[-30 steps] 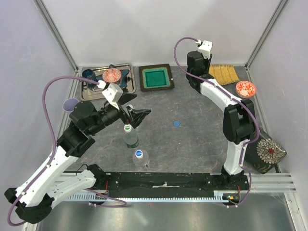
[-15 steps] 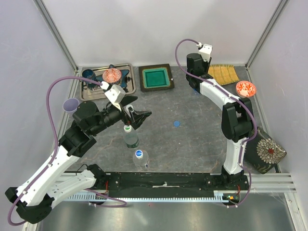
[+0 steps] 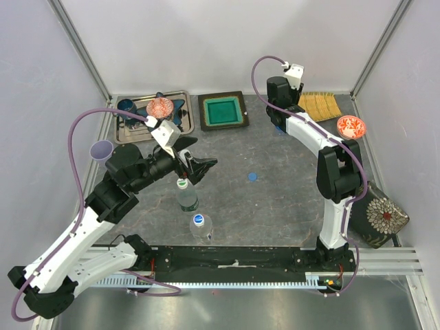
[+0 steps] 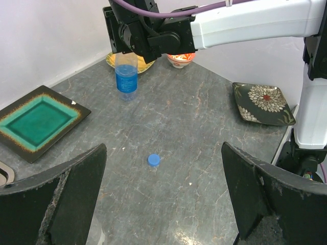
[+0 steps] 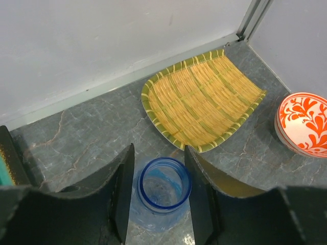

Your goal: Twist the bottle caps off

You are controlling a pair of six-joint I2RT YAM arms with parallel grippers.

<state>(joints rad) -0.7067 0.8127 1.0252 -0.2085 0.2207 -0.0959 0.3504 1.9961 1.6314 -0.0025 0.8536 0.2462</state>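
While the two capped bottles nearest the arm bases stand as they did a second ago, little else differs. Item: clear bottle (image 3: 199, 230), blue-and-white cap (image 3: 198, 220) on. Item: green-label bottle (image 3: 187, 199), green-and-white cap (image 3: 182, 183) on. Item: left end effector (image 3: 205, 151), released, jaws wide, barely moving. Item: blue cap (image 3: 252, 177), loose on tabletop (image 3: 275, 199). Item: blue bottle (image 4: 126, 79), uncapped, upright, far side, flanked by right end effector (image 5: 159, 153); whether it grips, cannot tell.
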